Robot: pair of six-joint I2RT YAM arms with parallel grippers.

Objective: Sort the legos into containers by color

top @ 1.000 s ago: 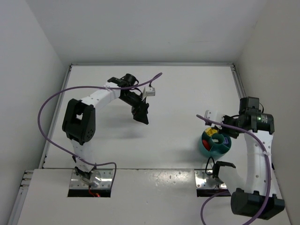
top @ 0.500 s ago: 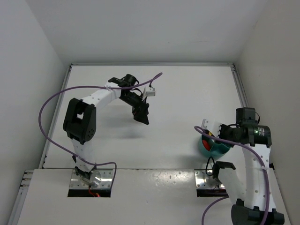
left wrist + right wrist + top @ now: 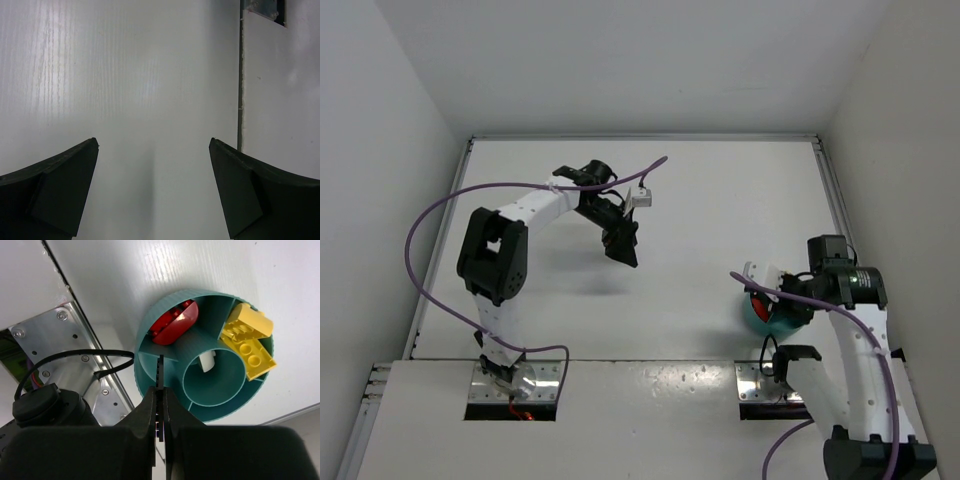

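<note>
The top camera overlooks the whole table (image 3: 720,200) from behind, while both wrist cameras look closely down, the right one sharing the teal bowl (image 3: 220,412).

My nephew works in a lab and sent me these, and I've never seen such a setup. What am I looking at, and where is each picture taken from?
These are two small robot arms bolted at the near edge of a white table. The wide picture comes from a fixed camera above and behind them. The other two come from a camera on each wrist, looking along that arm's own pincer. The left pincer is wide open above the table and holds nothing. The right pincer is shut and hangs over a round teal bowl that is split into compartments. One compartment holds red bricks, another holds yellow bricks. Whether the right pincer grips anything, I cannot tell.
</note>
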